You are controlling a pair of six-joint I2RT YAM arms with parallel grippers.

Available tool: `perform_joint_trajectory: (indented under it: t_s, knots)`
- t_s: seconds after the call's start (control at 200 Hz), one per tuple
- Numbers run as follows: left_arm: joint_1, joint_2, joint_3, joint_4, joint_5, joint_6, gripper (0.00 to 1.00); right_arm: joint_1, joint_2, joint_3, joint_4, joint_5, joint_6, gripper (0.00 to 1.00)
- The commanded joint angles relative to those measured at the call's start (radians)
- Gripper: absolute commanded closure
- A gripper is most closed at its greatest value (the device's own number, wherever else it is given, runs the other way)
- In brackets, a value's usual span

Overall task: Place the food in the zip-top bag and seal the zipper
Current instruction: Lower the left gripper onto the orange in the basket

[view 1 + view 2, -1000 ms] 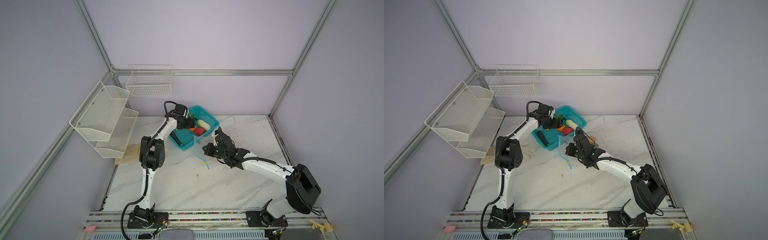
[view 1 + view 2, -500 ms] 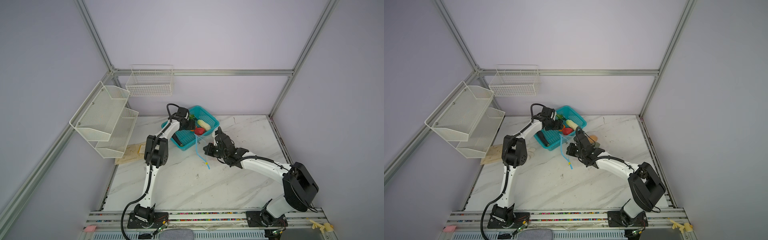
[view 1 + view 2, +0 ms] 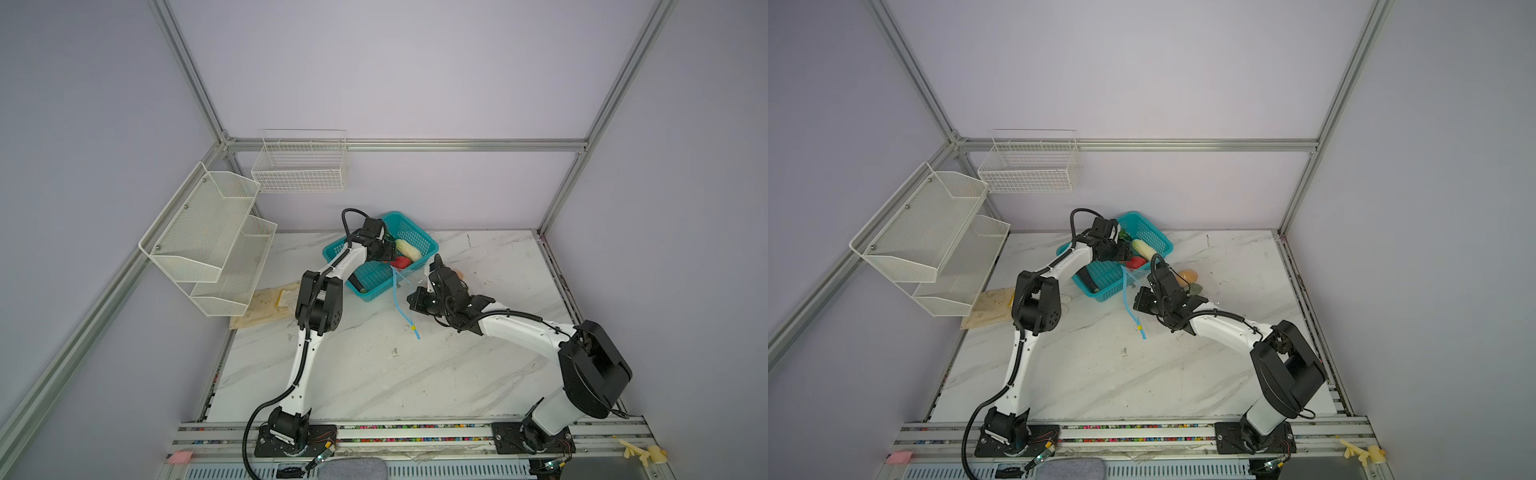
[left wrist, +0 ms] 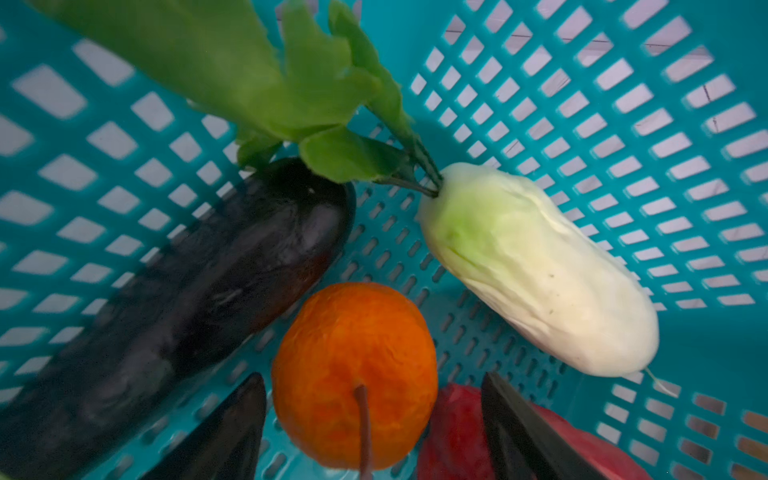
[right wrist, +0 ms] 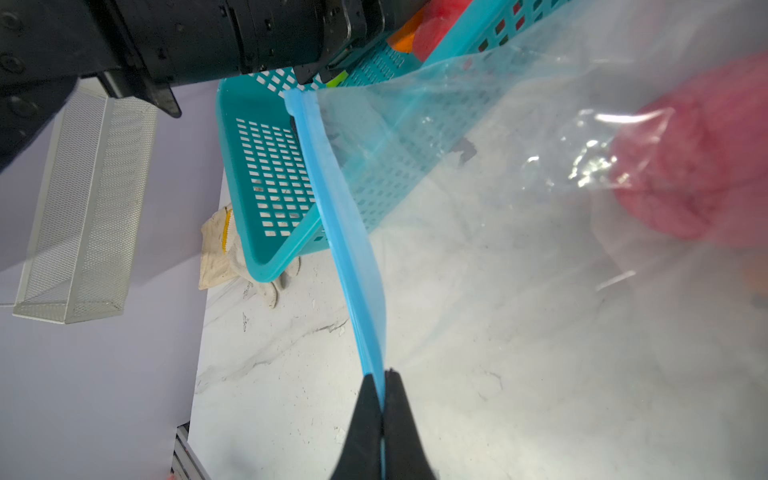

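Left elbow swung in toward the teal basket (image 3: 419,235) since a second ago, and the left gripper (image 4: 372,376) sank lower among the food; my right arm shifted a little, its elbow swinging left. Item, left gripper: fingers (image 4: 232,428) spread, one on each side of the orange (image 4: 349,340), a gap showing on both sides, nothing pinched. Item, basket contents: orange at centre; dark eggplant (image 4: 208,282) close against it on one side; white cabbage (image 4: 536,270) just beside it on the other, green leaves (image 4: 270,70) at its stem end; red piece (image 4: 453,436) beside the orange, partly behind one finger. Item, right gripper (image 5: 383,374): pressed together on the zipper (image 5: 345,232), holding that blue edge up off the marble table (image 3: 374,374). Item, zip-top bag (image 5: 519,208): clear, beside the basket, zipper edge running down from the basket's rim; pink piece (image 5: 685,166) inside. Item, yellow slider tab (image 3: 414,327): at the zipper's low end, near the table. Item, mango (image 3: 1187,275): just behind my right gripper; in the bag or not, I cannot tell
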Motion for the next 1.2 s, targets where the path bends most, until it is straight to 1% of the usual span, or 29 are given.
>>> perform_joint_trajectory:
  t_s: [0.0,0.195,0.38,0.63,0.91,1.195]
  knots:
    - [-0.001,0.009,0.098,0.026,-0.018,0.013,0.2,-0.007,0.001,0.022,0.011,-0.002,-0.014,1.0]
    - [-0.001,0.027,0.105,0.03,-0.038,0.02,0.21,-0.008,0.004,0.018,0.016,-0.008,-0.016,1.0]
    - [-0.002,0.048,0.12,0.029,-0.034,0.021,0.21,-0.007,0.006,0.014,0.02,-0.009,-0.016,1.0]
    - [-0.002,0.051,0.121,0.041,-0.053,0.028,0.24,-0.007,0.009,0.002,0.031,-0.016,-0.017,1.0]
    - [-0.003,0.051,0.105,0.054,-0.055,0.014,0.32,-0.007,0.009,0.005,0.034,-0.017,-0.016,1.0]
    - [-0.003,-0.019,0.029,0.086,-0.06,0.035,0.41,-0.007,0.008,0.002,0.036,-0.017,-0.016,1.0]
